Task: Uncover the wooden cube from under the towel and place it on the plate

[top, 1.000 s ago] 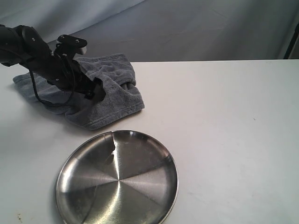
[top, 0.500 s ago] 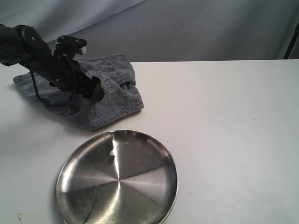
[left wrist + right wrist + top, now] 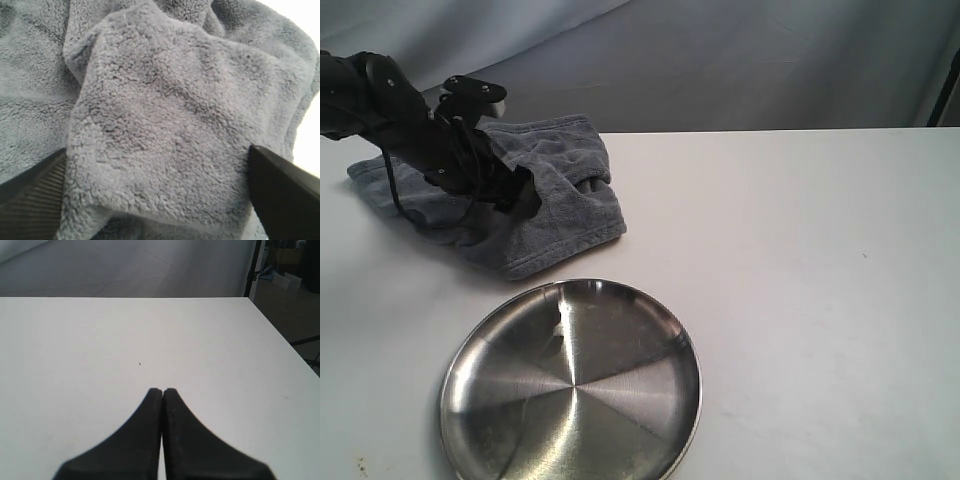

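Observation:
The blue-grey towel (image 3: 570, 195) lies bunched at the back left of the white table. My left gripper (image 3: 515, 192) is down on it. In the left wrist view the towel (image 3: 165, 110) is draped over a square, box-shaped lump, and my left gripper (image 3: 155, 195) has its wide-set fingers (image 3: 285, 192) pressed against both sides of that lump, shut on the towel. The wooden cube is hidden. The shiny steel plate (image 3: 610, 410) sits empty at the front left, apart from the towel. My right gripper (image 3: 162, 391) is shut and empty above bare table; the exterior view does not show it.
The white table (image 3: 800, 280) stretches to the right of the towel and plate. A grey backdrop (image 3: 740, 60) hangs behind the table. In the right wrist view, the table's far edge (image 3: 150, 297) and side edge show, with stands and boxes beyond.
My left gripper's fingers have closed in on the covered lump. The towel's near right corner has drawn slightly left. Plate and right gripper unchanged.

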Robot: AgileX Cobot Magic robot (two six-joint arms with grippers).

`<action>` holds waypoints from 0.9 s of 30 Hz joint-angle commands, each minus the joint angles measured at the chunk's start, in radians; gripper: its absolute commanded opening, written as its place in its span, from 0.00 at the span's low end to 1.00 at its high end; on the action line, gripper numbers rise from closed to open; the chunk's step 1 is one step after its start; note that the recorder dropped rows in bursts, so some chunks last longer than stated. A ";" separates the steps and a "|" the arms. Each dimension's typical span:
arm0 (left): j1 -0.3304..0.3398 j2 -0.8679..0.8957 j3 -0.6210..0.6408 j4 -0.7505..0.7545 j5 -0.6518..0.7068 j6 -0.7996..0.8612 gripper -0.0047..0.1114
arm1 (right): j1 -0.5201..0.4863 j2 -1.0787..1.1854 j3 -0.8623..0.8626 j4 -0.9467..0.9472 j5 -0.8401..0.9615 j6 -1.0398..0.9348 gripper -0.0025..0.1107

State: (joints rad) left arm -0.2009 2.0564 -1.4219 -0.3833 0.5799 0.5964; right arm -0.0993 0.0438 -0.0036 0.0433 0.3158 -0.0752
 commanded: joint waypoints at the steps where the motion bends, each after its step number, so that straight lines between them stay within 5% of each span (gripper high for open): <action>1: 0.002 -0.042 -0.003 0.056 0.008 0.010 0.04 | 0.001 -0.006 0.004 0.000 -0.004 0.004 0.02; 21: 0.003 -0.077 -0.003 0.062 0.122 0.008 0.08 | 0.001 -0.006 0.004 0.000 -0.004 0.004 0.02; 24: 0.003 -0.077 -0.003 0.122 0.159 0.008 0.25 | 0.001 -0.006 0.004 0.000 -0.004 0.004 0.02; 27: 0.003 -0.077 -0.003 0.188 0.178 0.008 0.70 | 0.001 -0.006 0.004 0.000 -0.004 0.004 0.02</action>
State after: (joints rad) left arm -0.1989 1.9997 -1.4219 -0.2383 0.7585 0.6023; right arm -0.0993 0.0438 -0.0036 0.0433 0.3158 -0.0752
